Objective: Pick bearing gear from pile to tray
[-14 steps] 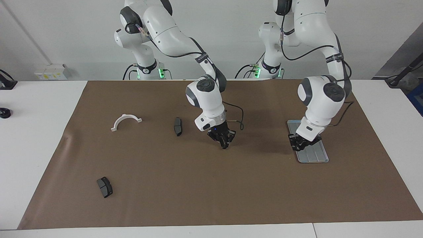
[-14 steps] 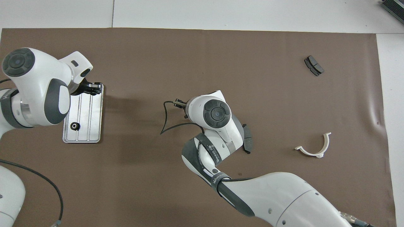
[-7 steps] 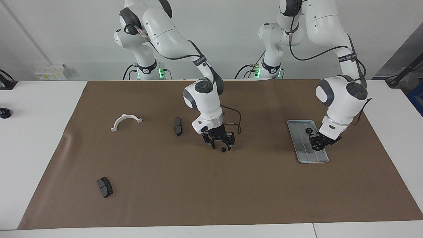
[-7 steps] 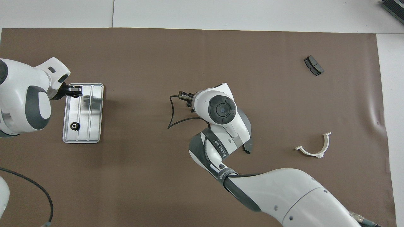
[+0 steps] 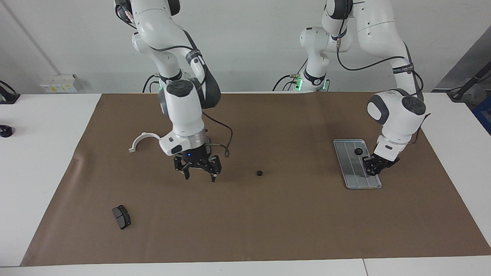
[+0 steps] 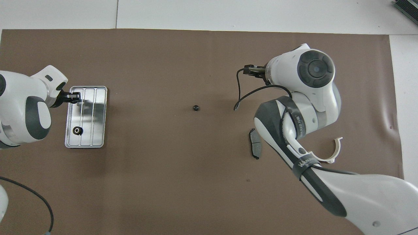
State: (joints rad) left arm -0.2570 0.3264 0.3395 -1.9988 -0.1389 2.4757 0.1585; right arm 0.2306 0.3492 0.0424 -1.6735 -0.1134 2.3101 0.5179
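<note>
The silver tray [image 5: 351,172] lies on the brown mat at the left arm's end and holds one small black gear [image 5: 358,151]; both also show in the overhead view, tray [image 6: 98,114] and gear [image 6: 77,131]. My left gripper [image 5: 374,166] hangs over the tray's outer edge. A second black gear [image 5: 259,173] lies loose mid-mat, also seen from overhead [image 6: 195,107]. My right gripper [image 5: 199,176] is open and empty over the mat, between that gear and the white half-ring [image 5: 144,137]. One dark pad [image 5: 121,216] lies far from the robots; another [image 6: 254,147] shows beside the right arm.
The brown mat [image 5: 268,222] covers most of the white table. A small black object [image 5: 4,131] and a grey box [image 5: 57,83] sit off the mat at the right arm's end. In the overhead view the right arm's gripper shows beside its wrist.
My right gripper opened, left a gear on the mat's middle and swung toward the right arm's end. My left gripper shifted from over the tray to its outer edge.
</note>
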